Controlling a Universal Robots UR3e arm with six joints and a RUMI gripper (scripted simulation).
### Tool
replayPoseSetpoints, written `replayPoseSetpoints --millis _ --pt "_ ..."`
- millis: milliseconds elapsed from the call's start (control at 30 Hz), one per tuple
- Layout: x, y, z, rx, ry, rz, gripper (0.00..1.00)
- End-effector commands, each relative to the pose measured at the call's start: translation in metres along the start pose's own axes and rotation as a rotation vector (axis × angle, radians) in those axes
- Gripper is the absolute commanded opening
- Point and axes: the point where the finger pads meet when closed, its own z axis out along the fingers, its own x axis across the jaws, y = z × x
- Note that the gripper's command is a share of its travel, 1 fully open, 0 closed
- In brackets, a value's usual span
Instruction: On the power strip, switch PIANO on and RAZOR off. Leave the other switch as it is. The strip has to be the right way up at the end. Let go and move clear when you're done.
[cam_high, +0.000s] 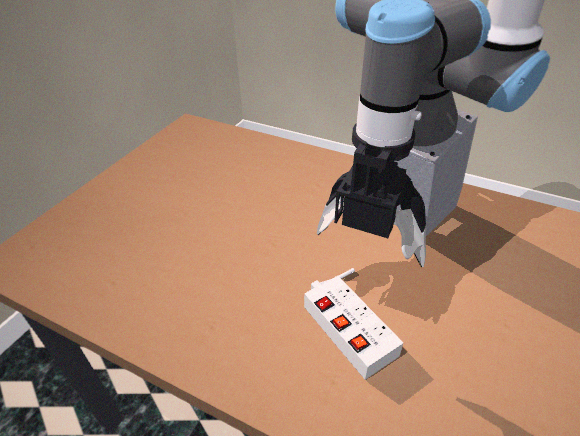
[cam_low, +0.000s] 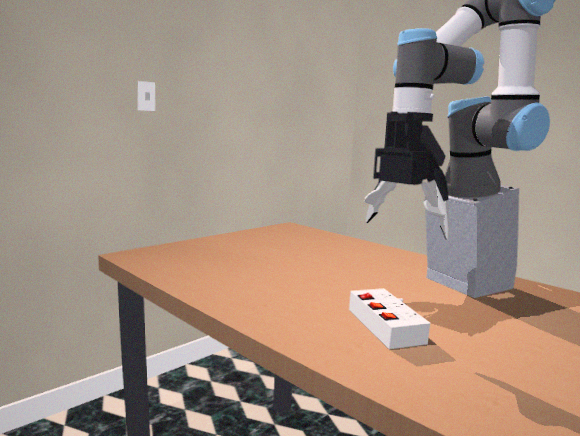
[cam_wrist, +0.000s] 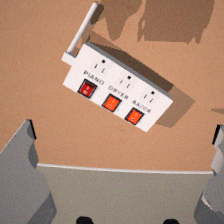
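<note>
A white power strip (cam_high: 354, 325) (cam_low: 390, 319) (cam_wrist: 117, 87) lies face up on the wooden table (cam_high: 190, 210) (cam_low: 260, 265), with a short cable stub (cam_high: 344, 274) (cam_wrist: 82, 30) at one end. It has three red rocker switches. The PIANO switch (cam_high: 324, 303) (cam_wrist: 86, 89) is nearest the stub and looks darker red. The middle switch (cam_high: 341, 322) (cam_wrist: 111, 103) and the RAZOR switch (cam_high: 359, 343) (cam_wrist: 134, 116) glow brighter orange-red. My gripper (cam_high: 371, 246) (cam_low: 406, 220) is open and empty. It hangs high above the table, behind the strip.
The arm's grey base block (cam_high: 440, 185) (cam_low: 475, 245) stands on the table behind the strip. The table's front edge (cam_high: 150, 365) runs close to the strip. A checkered floor (cam_low: 210, 400) lies below.
</note>
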Motion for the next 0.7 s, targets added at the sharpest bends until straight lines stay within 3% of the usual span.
replayPoseSetpoints --millis 0,400,467,667 --pt "-0.003 0.002 0.002 -0.002 -0.001 -0.044 1.00" --pt "-0.023 0.009 0.026 -0.002 -0.001 -0.417 1.00" --pt "-0.023 0.009 0.026 -0.002 -0.001 -0.417 1.00" --pt "-0.035 0.014 0.042 -0.002 -0.001 -0.659 1.00"
